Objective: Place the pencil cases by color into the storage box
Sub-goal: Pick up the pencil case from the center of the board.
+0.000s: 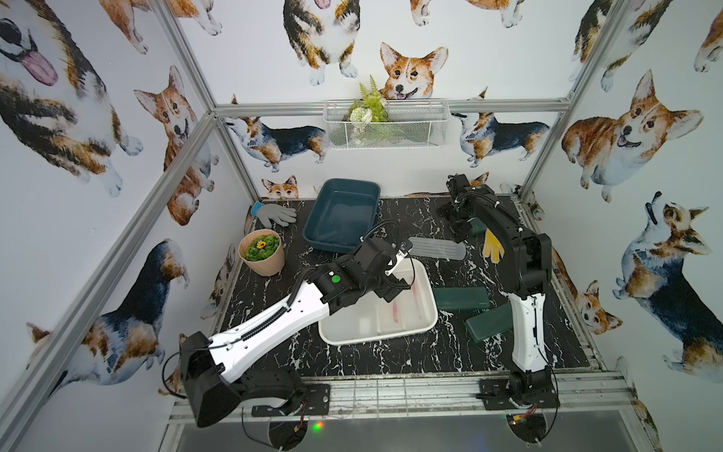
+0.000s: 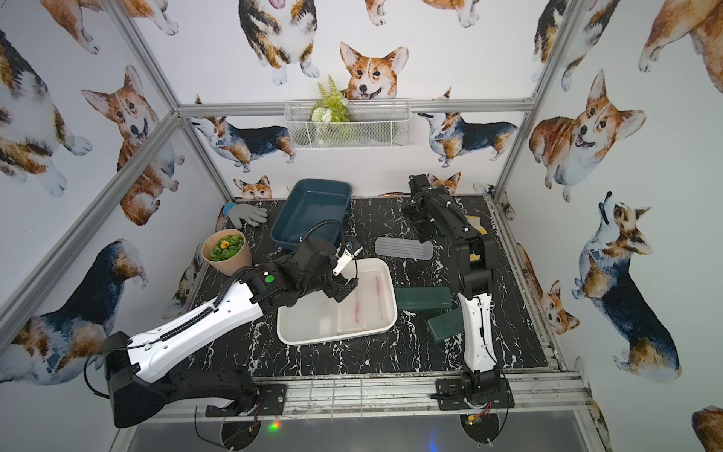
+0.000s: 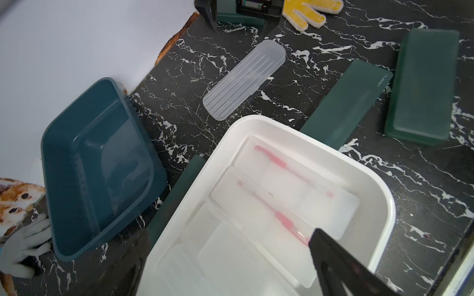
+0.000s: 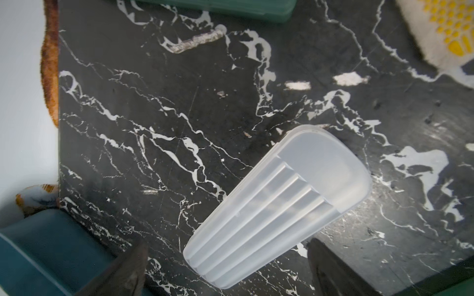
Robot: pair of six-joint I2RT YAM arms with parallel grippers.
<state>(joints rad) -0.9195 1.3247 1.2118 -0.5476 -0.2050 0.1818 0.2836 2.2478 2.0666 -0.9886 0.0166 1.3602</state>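
The left gripper [image 1: 403,272] hangs with its jaws spread wide and grasps nothing, above the white rectangular plastic storage box [image 1: 432,313]. Inside this box several frosted translucent pencil cases [image 3: 282,205] lie flat and partly overlap, and pink sticks show through two of them. The right gripper [image 4: 227,248] is also released. It is low over the black marble tabletop with white veins [image 4: 154,128] at the far side, and one end of a ribbed frosted pencil case [image 4: 277,205] shows between its fingertips in the right wrist view. Just beyond it lie a dark green oblong pencil case [image 4: 218,7] and a white glove with yellow dots [image 3: 307,12]. On the right side of the white box a second dark green case [image 3: 346,102] lies with one end against the rim. It carries small pale writing that seems to read "nusign". A third dark green case [image 3: 423,84] lies just beside it. A dark teal plastic storage box [image 1: 340,188] stands behind the white box.
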